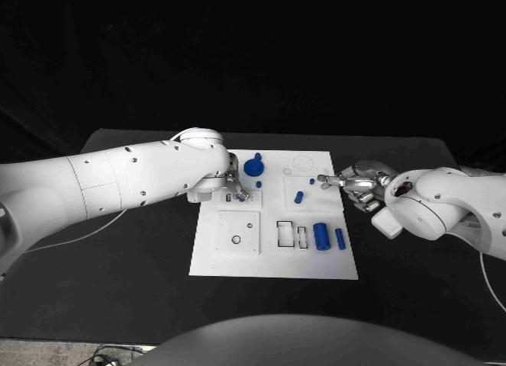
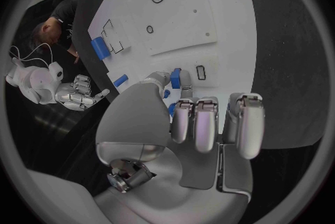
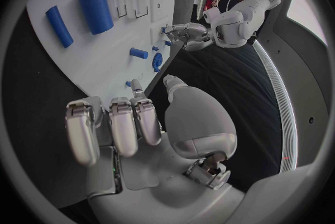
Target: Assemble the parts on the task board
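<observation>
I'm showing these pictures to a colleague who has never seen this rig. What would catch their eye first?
The white task board glows against the black table, dotted with blue parts: a thick cylinder and a thin rod near its right edge. The left hand reaches over the board's upper left beside a blue knob-like part, while the right hand hovers at the board's right edge.

Dim surroundings, sharp centre, fisheye-bent wrist edges.

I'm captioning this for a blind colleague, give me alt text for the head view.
Two white robot arms reach over a white task board on a black table; the left hand and right hand hover near small blue parts.
</observation>
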Robot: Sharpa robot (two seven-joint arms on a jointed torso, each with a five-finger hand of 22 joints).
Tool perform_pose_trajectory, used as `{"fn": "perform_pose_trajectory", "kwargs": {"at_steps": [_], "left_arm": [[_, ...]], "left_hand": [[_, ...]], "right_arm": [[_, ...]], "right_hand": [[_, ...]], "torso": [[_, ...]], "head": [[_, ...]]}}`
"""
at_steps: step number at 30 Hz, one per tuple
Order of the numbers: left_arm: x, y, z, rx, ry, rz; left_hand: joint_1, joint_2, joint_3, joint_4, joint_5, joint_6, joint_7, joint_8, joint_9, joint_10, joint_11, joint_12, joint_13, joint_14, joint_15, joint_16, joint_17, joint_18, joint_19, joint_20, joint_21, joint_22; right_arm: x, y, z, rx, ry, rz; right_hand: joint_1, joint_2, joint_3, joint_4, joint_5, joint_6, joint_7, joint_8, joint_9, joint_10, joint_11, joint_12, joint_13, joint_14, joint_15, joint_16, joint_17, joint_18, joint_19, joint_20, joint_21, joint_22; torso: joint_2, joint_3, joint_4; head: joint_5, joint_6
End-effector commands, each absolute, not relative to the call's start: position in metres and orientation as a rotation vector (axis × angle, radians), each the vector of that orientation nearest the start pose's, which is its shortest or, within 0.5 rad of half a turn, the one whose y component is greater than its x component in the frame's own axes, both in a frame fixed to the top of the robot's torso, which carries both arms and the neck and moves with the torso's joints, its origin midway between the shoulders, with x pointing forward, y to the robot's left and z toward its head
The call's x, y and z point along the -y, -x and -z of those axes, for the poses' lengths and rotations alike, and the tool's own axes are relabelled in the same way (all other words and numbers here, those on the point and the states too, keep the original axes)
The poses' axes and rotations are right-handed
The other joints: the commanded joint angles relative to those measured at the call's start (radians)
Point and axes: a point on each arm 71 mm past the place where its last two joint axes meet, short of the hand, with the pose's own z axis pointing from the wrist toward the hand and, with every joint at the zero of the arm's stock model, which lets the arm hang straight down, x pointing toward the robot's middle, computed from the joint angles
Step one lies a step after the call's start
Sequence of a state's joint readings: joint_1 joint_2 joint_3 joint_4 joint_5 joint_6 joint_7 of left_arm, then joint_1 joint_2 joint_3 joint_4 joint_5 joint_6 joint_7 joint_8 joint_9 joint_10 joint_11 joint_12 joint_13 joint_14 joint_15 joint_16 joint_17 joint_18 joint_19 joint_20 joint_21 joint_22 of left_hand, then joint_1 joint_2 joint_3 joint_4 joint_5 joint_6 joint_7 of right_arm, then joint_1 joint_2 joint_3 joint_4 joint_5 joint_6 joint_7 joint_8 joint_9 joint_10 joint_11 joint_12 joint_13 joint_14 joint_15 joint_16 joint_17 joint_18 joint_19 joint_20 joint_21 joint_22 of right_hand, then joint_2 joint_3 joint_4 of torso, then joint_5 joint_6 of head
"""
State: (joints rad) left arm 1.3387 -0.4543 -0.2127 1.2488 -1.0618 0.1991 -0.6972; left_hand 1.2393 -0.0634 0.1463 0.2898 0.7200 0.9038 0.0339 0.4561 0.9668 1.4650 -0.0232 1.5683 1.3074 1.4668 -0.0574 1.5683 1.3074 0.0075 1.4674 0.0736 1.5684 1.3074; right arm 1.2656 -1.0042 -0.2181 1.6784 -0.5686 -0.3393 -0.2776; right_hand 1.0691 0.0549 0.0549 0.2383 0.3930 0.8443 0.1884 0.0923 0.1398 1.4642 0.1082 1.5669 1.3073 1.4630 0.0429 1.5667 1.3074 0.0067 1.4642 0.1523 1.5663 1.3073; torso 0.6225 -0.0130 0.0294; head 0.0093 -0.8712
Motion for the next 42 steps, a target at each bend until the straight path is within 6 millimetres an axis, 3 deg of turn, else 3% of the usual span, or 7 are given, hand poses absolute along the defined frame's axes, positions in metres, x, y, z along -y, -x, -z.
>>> {"fn": "perform_pose_trajectory", "kwargs": {"at_steps": [1,42], "left_arm": [[-0.1129,-0.514,0.2303,-2.411,-0.012,0.115],[-0.1093,-0.514,0.2332,-2.401,0.005,0.138]], "left_hand": [[-0.004,0.008,0.003,0.003,-0.007,-0.002,0.004,-0.003,0.001,0.106,0.002,0.002,0.263,0.104,-0.003,0.003,0.263,-0.007,0.103,-0.003,0.002,0.263],[0.002,0.016,0.009,0.001,-0.019,-0.004,0.003,-0.006,0.002,0.106,0.002,0.002,0.263,0.104,-0.002,0.003,0.263,-0.007,0.103,-0.003,0.002,0.263]], "right_arm": [[0.253,-0.4355,0.2329,-2.074,-0.835,-0.755],[0.2544,-0.4352,0.233,-2.07,-0.84,-0.75]], "right_hand": [[0.01,0.001,-0.006,0.0,-0.002,-0.009,0.0,0.006,-0.001,0.107,0.007,0.004,0.263,0.108,0.007,0.004,0.263,-0.007,0.107,0.005,0.004,0.263],[0.01,0.003,-0.008,0.002,0.001,-0.01,0.001,0.007,-0.001,0.107,0.008,0.004,0.263,0.108,0.007,0.004,0.263,-0.007,0.107,0.006,0.004,0.263]], "torso": [[0.0,0.0003,0.0005],[0.001,-0.0006,0.001]], "head": [[-0.001,-0.001],[-0.006,-0.001]]}}
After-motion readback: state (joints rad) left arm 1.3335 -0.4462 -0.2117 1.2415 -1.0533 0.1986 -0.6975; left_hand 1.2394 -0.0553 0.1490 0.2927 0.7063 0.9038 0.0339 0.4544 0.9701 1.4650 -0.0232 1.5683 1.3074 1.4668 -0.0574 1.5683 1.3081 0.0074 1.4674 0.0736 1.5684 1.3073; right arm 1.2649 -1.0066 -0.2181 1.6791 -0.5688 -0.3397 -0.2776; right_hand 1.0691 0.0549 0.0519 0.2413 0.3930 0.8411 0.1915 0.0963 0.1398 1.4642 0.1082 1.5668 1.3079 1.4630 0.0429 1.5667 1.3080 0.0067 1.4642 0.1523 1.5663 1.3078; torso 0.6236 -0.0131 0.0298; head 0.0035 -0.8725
